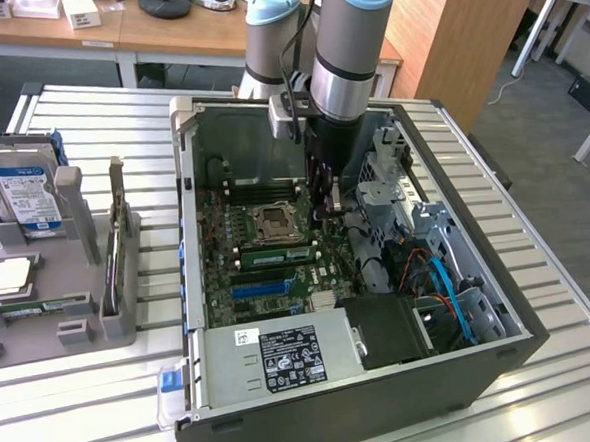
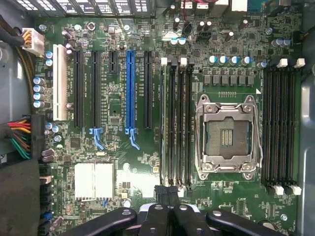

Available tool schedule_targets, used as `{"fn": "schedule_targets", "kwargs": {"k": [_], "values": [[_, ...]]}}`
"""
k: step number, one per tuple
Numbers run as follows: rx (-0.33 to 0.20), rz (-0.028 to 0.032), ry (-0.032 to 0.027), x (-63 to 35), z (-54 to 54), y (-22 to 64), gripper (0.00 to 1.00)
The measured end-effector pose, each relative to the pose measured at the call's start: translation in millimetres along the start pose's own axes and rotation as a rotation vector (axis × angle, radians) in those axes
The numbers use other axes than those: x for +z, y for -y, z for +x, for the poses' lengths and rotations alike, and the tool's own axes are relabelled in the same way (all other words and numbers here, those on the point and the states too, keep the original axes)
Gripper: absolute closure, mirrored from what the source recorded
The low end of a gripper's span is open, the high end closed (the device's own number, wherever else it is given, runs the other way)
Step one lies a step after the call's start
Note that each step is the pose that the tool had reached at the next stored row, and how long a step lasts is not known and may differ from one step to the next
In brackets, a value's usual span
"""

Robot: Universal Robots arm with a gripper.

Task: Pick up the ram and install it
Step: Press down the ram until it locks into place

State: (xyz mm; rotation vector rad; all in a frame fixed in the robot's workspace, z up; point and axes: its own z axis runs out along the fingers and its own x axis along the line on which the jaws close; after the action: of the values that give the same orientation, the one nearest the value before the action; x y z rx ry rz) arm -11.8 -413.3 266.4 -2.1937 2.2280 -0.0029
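Green ram seated in slot, long axis 12–6; gripper closed, empty, at its 6 o'clock end.

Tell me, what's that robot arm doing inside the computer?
The arm has reached down into an open computer case lying on its side, and its gripper hangs over the motherboard, beside the empty processor socket. Its fingers are shut. A green memory stick already sits in a slot next to that socket. On the exterior view's left, a grey holder carries a hard drive and other spare parts.
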Motion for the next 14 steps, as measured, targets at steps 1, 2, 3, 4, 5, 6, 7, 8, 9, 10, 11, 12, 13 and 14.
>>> {"fn": "schedule_targets", "kwargs": {"k": [1,2,3,4,5,6,7,8,9,10,11,12,13,14], "values": [[0.0,0.0,0.0003,1.0,0.0,0.0,0.89],[0.0,0.0,0.0007,1.3,0.0,0.0,0.89],[0.0,-0.0002,0.0014,1.3,0.0,0.0,0.89],[0.0,0.0,0.0023,1.3,0.0,0.0,0.89],[0.0,0.0,0.0028,1.4,0.0,0.0,0.89],[0.0,0.0,0.0031,1.5,0.0,0.0,0.89],[0.0,0.0,0.0031,1.4,0.0,0.0,0.89],[0.0,-0.0001,0.0031,1.4,0.0,0.0,0.89],[0.0,-0.0001,0.0031,1.6,0.1,0.0,0.89],[0.0,0.0,0.0032,2.2,0.1,0.0,0.89],[0.0,-0.0001,0.0032,3.1,0.1,0.0,0.89],[0.0,-0.0001,0.0031,4.1,0.0,0.0,0.89],[0.0,-0.0001,0.0031,5.1,0.0,0.0,0.89],[0.0,-0.0001,0.0031,6.0,0.1,-0.1,0.89]]}}
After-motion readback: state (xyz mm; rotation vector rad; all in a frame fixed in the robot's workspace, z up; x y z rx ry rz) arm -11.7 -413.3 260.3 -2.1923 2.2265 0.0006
